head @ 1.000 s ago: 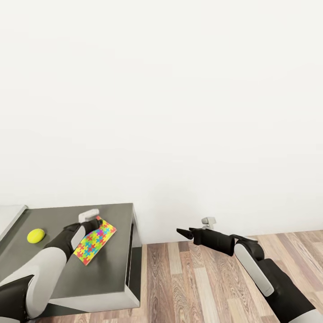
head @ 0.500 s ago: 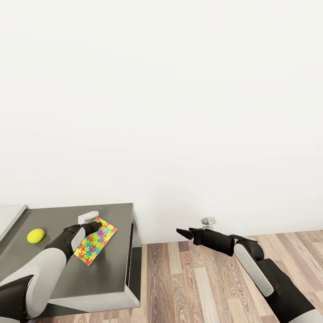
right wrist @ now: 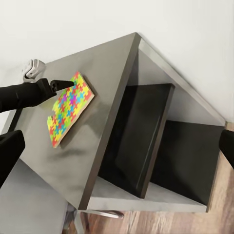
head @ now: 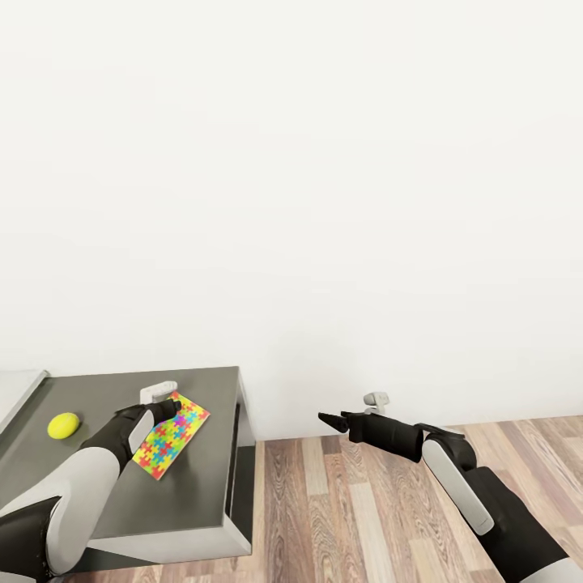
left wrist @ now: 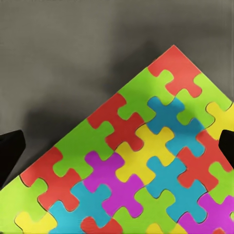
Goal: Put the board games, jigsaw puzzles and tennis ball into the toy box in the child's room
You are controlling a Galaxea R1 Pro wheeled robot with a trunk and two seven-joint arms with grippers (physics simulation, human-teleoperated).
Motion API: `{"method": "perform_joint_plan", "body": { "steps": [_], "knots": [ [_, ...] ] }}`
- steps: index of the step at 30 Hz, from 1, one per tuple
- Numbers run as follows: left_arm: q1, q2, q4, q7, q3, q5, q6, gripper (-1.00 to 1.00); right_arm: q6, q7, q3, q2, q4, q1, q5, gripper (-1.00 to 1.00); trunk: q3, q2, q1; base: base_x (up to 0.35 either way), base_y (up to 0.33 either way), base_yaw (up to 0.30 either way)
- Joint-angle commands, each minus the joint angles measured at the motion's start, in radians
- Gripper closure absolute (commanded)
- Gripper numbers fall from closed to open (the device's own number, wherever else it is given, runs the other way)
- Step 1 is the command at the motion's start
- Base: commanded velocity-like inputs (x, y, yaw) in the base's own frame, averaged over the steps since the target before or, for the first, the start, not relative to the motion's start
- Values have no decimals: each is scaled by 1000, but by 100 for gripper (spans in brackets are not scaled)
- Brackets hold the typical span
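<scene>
We hover our left gripper, jaws spread wide, over the far corner of the jigsaw puzzle lying flat on the table's dark wing, likely lining up a grasp. The tennis ball sits well left. Our right gripper hangs idle over the floor, spread.

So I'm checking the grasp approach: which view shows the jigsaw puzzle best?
The left wrist view: the jigsaw puzzle is close up, every piece distinct. The head view shows it small, partly behind the left gripper; the right wrist view shows it whole but distant.
</scene>
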Motion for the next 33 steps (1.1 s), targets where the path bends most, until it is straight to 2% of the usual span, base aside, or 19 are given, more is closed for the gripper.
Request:
{"method": "perform_joint_plan", "body": {
  "steps": [1, 10, 20, 33],
  "knots": [
    [0, -1, 71, 0, 2, 7, 7, -100, 5, 0, 1, -1, 0, -1, -4, -100, -2, -1, 1, 0, -31, 0],
    [1, 0, 71, -2, 2, 7, 10, -100, 10, -1, -1, -1, 0, -1, -4, -100, -1, -1, 1, 0, -10, -9],
    [3, 0, 71, -5, 2, 7, 11, -100, 12, 0, -18, -1, -1, -1, -4, -100, 6, -1, 1, 0, -57, -109],
    [4, 1, 71, -6, 2, 7, 13, -100, 13, 0, -19, -1, -2, -1, -4, -100, 7, -1, 1, -23, -33, -6]
  ]
}}
